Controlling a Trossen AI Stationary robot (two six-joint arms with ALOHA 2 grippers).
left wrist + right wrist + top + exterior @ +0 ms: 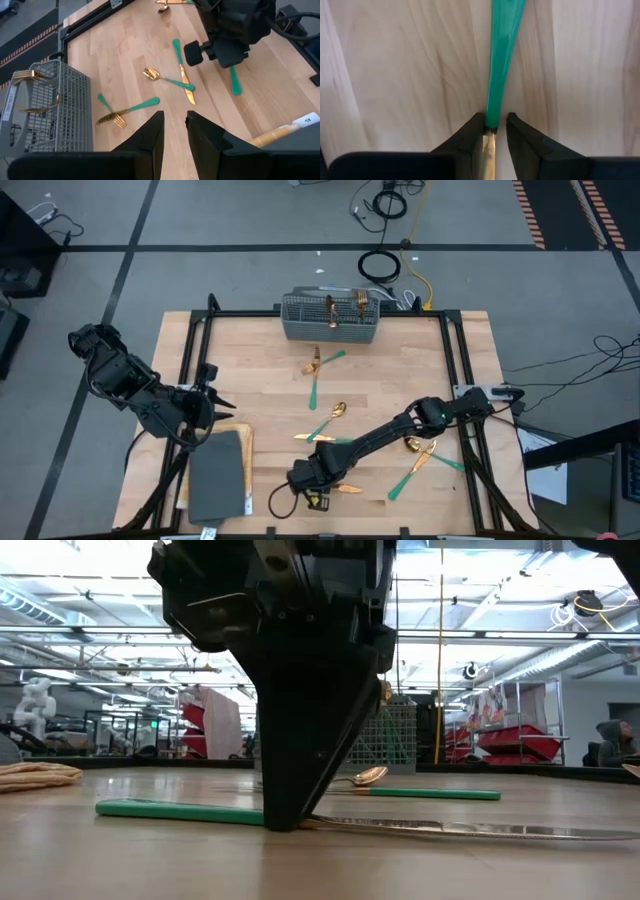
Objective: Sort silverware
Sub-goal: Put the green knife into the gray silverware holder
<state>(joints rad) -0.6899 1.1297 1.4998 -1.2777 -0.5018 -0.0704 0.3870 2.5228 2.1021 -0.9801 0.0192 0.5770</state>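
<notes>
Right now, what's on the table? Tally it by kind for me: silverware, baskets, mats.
Loose silverware: 7 (the pieces on the right overlap, so this count is less sure)
Basket silverware: 2 showing
Basket: 1
Mat: 1
Total: 11

right hand (318, 492) low on table, fingers nearly together | left hand (212, 402) raised at left edge

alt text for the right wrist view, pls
The right gripper is down at the wooden table, its two dark fingers straddling a knife where the teal handle meets the gold blade. The handle runs straight ahead from the fingers.
</notes>
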